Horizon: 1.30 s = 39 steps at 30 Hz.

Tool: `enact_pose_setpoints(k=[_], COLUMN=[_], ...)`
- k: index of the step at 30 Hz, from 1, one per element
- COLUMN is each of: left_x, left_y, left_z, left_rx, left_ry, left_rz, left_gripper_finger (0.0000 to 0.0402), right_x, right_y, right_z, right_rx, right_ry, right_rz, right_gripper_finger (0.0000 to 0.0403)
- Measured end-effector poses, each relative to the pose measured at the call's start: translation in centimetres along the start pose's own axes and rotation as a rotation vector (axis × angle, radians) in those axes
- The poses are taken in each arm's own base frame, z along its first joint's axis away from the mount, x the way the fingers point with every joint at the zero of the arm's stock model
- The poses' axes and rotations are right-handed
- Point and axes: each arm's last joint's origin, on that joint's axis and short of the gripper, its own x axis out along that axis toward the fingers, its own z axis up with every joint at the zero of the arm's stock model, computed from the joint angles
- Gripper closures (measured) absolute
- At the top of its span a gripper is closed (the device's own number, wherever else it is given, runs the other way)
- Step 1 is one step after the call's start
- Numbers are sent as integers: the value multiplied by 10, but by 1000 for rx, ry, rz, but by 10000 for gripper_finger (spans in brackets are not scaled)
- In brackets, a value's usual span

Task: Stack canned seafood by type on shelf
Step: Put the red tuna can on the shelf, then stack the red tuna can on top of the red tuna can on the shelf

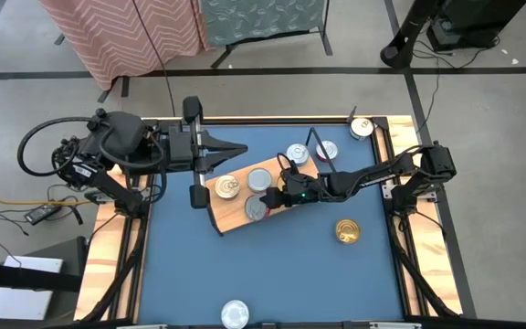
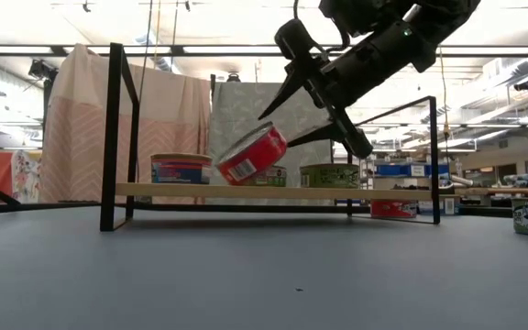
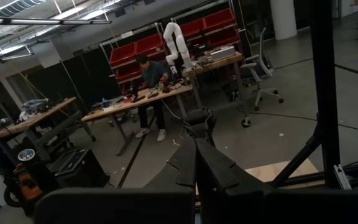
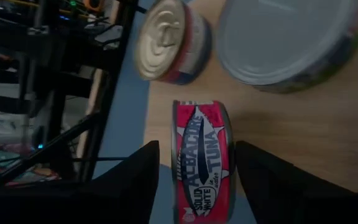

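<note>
Red-labelled and round, the flat albacore tuna tin (image 4: 202,163) sits tilted on its edge on the light-wood shelf board with black wire end frames (image 1: 236,212), and my right gripper (image 2: 315,103) hangs just above it with its dark fingers (image 4: 134,180) spread to either side of the tin. From the wrist camera I see gaps between both fingers and the tin's faces, so I read the jaws as parted and holding nothing (the low camera shows the tin leaning alone on the board). A gold-lidded tin with a blue-and-red side (image 4: 169,42) and a silver-lidded tin with a green label (image 4: 289,42) lie flat on the same board near it. Another gold tin (image 1: 347,230) rests on the blue table, off the shelf. My left gripper (image 1: 236,149) waits high above the table and shelf, fingers pressed together, empty.
</note>
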Motion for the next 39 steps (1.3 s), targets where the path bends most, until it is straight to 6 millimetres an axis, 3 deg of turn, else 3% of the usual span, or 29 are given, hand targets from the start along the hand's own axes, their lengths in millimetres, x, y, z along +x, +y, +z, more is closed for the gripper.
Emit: enact_pose_setpoints(k=[10, 14, 17, 21, 23, 26, 29, 33, 39], left_x=[0, -2, -3, -3, -4, -5, -13, -31, -52], left_y=[0, -2, -2, -3, -4, -6, -8, -8, -11], left_z=[-1, -1, 0, 0, 0, 1, 4, 12, 17], left_rx=[5, 6, 9, 28, 30, 31, 44, 62, 65], left_ry=[8, 9, 7, 7, 8, 6, -5, -35, -38], left_rz=[-3, -11, -17, -20, -24, -34, -57, -58, -80], left_gripper_finger=[396, 396, 396, 396, 396, 396, 396, 396, 396], right_x=[1, -1, -5, -21, -32, -59, -87, -108, -110], right_y=[3, 16, 40, 97, 124, 148, 155, 139, 93], right_z=[10, 14, 20, 29, 32, 37, 47, 77, 111], right_rx=[-13, -69, -224, -574, -771, -1086, -1319, -1277, -1165], right_ry=[-32, -35, -33, -5, 46, 128, 139, 178, 243], right_rz=[54, 201, 329, 510, 502, 288, -16, -303, -687], right_gripper_finger=[183, 186, 207, 263, 297, 355, 392, 394, 398])
